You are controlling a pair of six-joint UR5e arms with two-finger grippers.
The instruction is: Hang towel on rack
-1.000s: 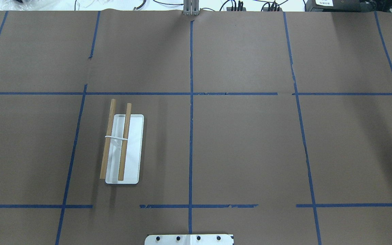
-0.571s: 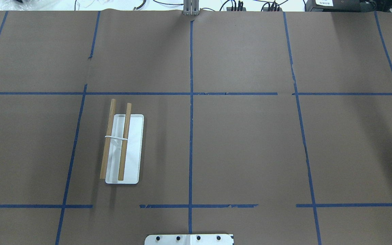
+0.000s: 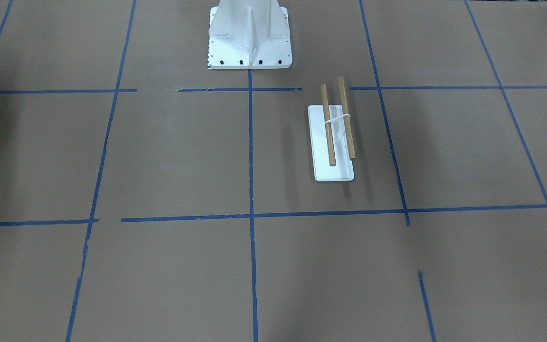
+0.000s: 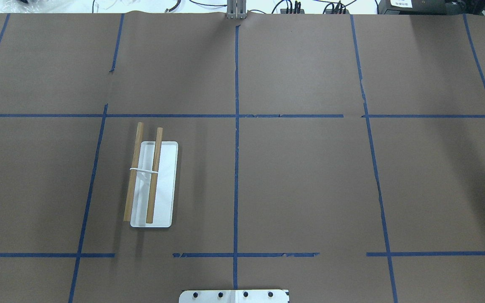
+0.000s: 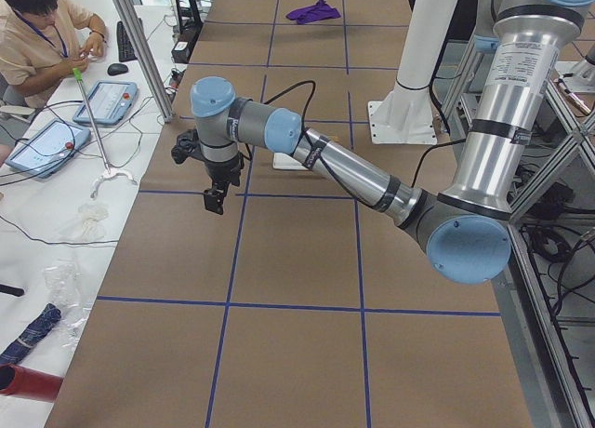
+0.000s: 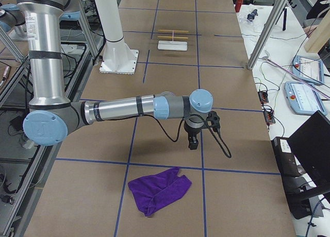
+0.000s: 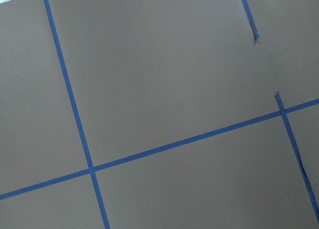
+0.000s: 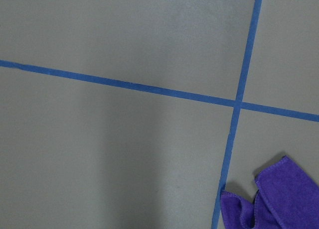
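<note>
The rack (image 4: pixel 164 185) stands on the robot's left half of the table, with a white base and two wooden dowels. It also shows in the front-facing view (image 3: pixel 335 171) and far off in the exterior right view (image 6: pixel 172 45). The purple towel (image 6: pixel 157 190) lies crumpled on the table at the robot's right end. Its corner shows in the right wrist view (image 8: pixel 269 201), and it shows far off in the exterior left view (image 5: pixel 313 11). My right gripper (image 6: pixel 193 143) hangs above the table just beyond the towel. My left gripper (image 5: pixel 214 200) hangs above the table past the rack. I cannot tell whether either is open.
The white robot pedestal (image 3: pixel 249 38) stands at the table's robot side. Blue tape lines grid the brown paper. A side table with teach pendants (image 5: pixel 102 100) and a seated operator (image 5: pixel 42 33) runs along the far edge. A metal post (image 6: pixel 263 38) stands there.
</note>
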